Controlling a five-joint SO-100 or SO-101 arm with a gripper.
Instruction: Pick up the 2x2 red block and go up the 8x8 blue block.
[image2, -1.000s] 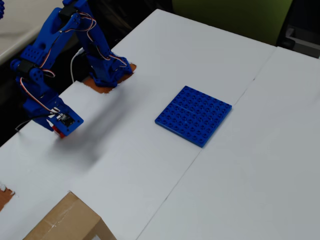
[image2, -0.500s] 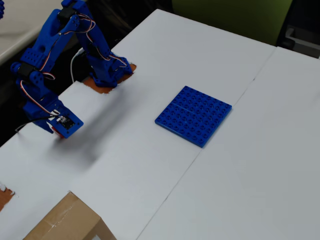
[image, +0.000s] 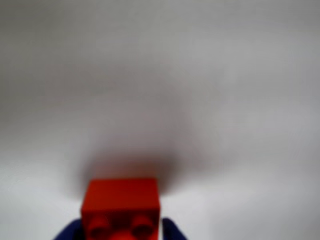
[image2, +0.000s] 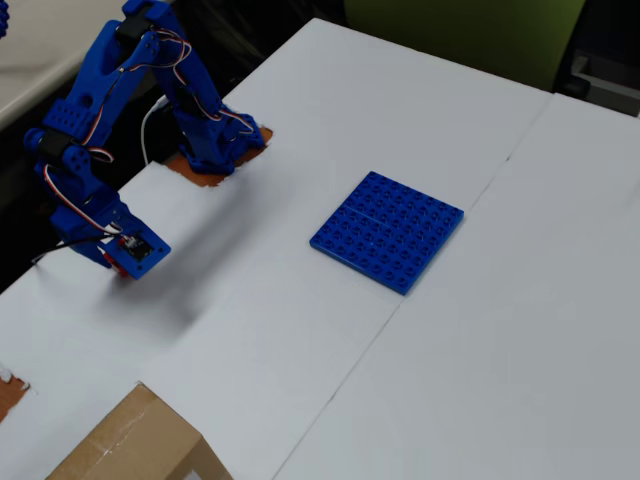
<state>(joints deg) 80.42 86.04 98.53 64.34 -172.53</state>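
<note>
Gripper (image: 122, 235) closed on the 2x2 red block (image: 120, 205)
The 8x8 blue block (image2: 387, 231) is seen well apart on the table (image2: 480, 330)

glossy plastic 2x2 red block (image: 120, 202), matt white table (image2: 450, 350)

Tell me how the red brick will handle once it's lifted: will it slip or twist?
The red brick looks rigid, small and probably light. The blue fingers flank its flat sides, so it likely won't roll. Smooth plastic could twist in a loose grip; contact is blurred.
</note>
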